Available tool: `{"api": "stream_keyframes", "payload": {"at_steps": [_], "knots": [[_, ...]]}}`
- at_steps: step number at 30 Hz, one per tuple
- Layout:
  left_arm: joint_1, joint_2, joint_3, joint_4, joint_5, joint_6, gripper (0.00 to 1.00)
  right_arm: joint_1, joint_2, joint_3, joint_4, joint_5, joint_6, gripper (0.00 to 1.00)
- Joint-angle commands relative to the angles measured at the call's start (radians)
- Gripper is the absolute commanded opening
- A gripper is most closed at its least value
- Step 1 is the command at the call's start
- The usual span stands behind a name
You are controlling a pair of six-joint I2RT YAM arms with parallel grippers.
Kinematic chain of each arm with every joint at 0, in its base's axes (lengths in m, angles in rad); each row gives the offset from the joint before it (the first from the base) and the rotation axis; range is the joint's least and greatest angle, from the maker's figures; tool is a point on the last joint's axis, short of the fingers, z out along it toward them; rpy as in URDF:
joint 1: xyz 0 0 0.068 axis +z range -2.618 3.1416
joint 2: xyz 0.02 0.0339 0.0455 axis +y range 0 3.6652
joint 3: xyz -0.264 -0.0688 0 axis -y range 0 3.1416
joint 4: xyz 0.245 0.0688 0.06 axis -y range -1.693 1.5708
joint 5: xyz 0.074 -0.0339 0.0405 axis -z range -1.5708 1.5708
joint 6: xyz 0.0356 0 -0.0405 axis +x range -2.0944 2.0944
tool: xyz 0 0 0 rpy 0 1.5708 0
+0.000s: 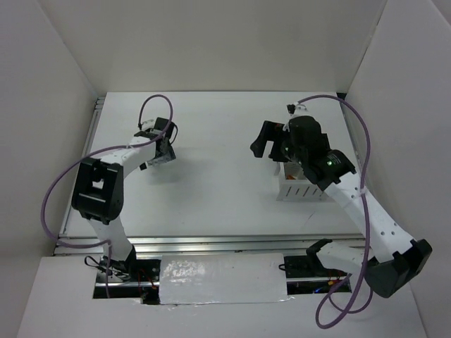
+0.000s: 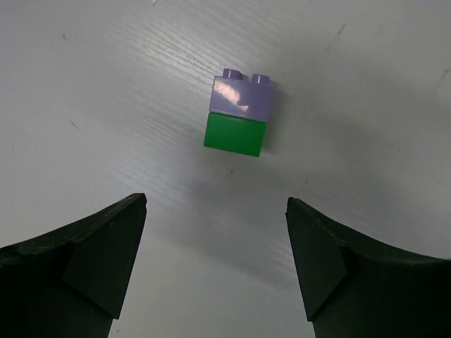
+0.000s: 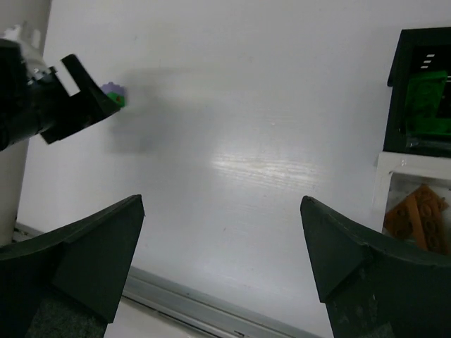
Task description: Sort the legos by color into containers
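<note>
Left gripper (image 2: 215, 203) spread wide, lego pair (image 2: 238, 118) lying free just beyond it.

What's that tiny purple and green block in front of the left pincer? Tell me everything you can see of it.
It is a two-brick stack: a lavender brick with two round studs, joined to a green brick of about the same width. Both look like smooth, glossy plastic. It rests alone on the white table, apparently on its side, with the studs pointing away from the left pincer, which is open and not touching it.
</note>
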Motion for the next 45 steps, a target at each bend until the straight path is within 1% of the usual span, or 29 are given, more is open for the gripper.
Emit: {"api": "stream_keyframes", "payload": {"at_steps": [1, 2, 4, 8, 9, 13, 15, 19, 20, 22, 23, 26, 29, 30, 32, 33, 34, 36, 37, 38, 39, 40, 41, 42, 43, 45], "knots": [[0.022, 0.056, 0.069, 0.002, -0.024, -0.032, 0.92, 0.023, -0.080, -0.035, 0.005, -0.040, -0.018, 0.99], [0.027, 0.085, 0.079, 0.005, -0.021, -0.030, 0.91, 0.031, -0.088, -0.037, 0.004, -0.032, -0.018, 1.00], [0.041, 0.107, 0.094, 0.028, -0.008, 0.000, 0.84, 0.037, -0.108, -0.043, 0.000, -0.035, -0.024, 1.00], [0.082, 0.150, 0.082, 0.074, 0.083, 0.040, 0.76, 0.048, -0.120, -0.060, 0.019, -0.066, -0.026, 1.00], [0.091, 0.154, 0.074, 0.090, 0.092, 0.048, 0.74, 0.046, -0.120, -0.064, 0.022, -0.069, -0.026, 1.00], [0.105, 0.177, 0.065, 0.130, 0.135, 0.085, 0.74, 0.049, -0.103, -0.055, 0.020, -0.070, -0.033, 1.00], [0.110, 0.183, 0.064, 0.147, 0.164, 0.101, 0.66, 0.052, -0.098, -0.047, 0.017, -0.073, -0.036, 1.00], [0.110, 0.205, 0.056, 0.162, 0.180, 0.105, 0.61, 0.055, -0.106, -0.041, 0.020, -0.072, -0.036, 1.00], [0.110, 0.208, 0.054, 0.171, 0.181, 0.109, 0.54, 0.057, -0.108, -0.038, 0.019, -0.069, -0.036, 1.00], [0.110, 0.220, 0.057, 0.173, 0.180, 0.111, 0.43, 0.058, -0.111, -0.037, 0.019, -0.069, -0.038, 1.00], [0.110, 0.223, 0.057, 0.173, 0.181, 0.111, 0.27, 0.058, -0.111, -0.035, 0.017, -0.067, -0.039, 1.00], [0.110, 0.222, 0.048, 0.182, 0.189, 0.109, 0.00, 0.061, -0.111, -0.040, 0.020, -0.063, -0.041, 1.00], [0.104, 0.191, 0.019, 0.193, 0.206, 0.115, 0.00, 0.057, -0.105, -0.050, 0.033, -0.046, -0.038, 1.00], [0.094, 0.156, 0.008, 0.212, 0.221, 0.124, 0.00, 0.040, -0.103, -0.052, 0.033, -0.043, -0.035, 1.00], [0.036, 0.112, -0.018, 0.238, 0.229, 0.170, 0.00, -0.003, -0.106, -0.063, 0.051, -0.110, -0.015, 1.00], [0.006, 0.063, -0.025, 0.263, 0.236, 0.201, 0.00, -0.030, -0.112, -0.069, 0.062, -0.150, -0.009, 1.00], [-0.065, 0.041, -0.024, 0.274, 0.195, 0.244, 0.00, -0.079, -0.127, -0.081, 0.072, -0.218, 0.005, 1.00], [-0.139, -0.023, -0.030, 0.303, 0.189, 0.342, 0.00, -0.126, -0.161, -0.083, 0.082, -0.257, 0.019, 1.00], [-0.209, -0.049, -0.039, 0.343, 0.174, 0.367, 0.00, -0.153, -0.175, -0.080, 0.080, -0.273, 0.030, 1.00], [-0.243, -0.113, -0.079, 0.375, 0.183, 0.403, 0.00, -0.159, -0.189, -0.075, 0.073, -0.273, 0.033, 1.00], [-0.272, -0.146, -0.111, 0.416, 0.198, 0.470, 0.00, -0.164, -0.215, -0.069, 0.063, -0.267, 0.034, 1.00], [-0.330, -0.184, -0.140, 0.502, 0.242, 0.500, 0.00, -0.164, -0.229, -0.055, 0.050, -0.259, 0.045, 1.00], [-0.353, -0.220, -0.207, 0.543, 0.280, 0.534, 0.00, -0.164, -0.246, -0.054, 0.033, -0.248, 0.051, 1.00], [-0.378, -0.294, -0.246, 0.602, 0.316, 0.586, 0.00, -0.164, -0.284, -0.058, 0.033, -0.248, 0.057, 1.00], [-0.416, -0.332, -0.304, 0.672, 0.374, 0.603, 0.00, -0.164, -0.305, -0.069, 0.031, -0.247, 0.074, 1.00], [-0.455, -0.420, -0.349, 0.715, 0.440, 0.641, 0.00, -0.164, -0.353, -0.087, 0.030, -0.282, 0.094, 1.00]]}}
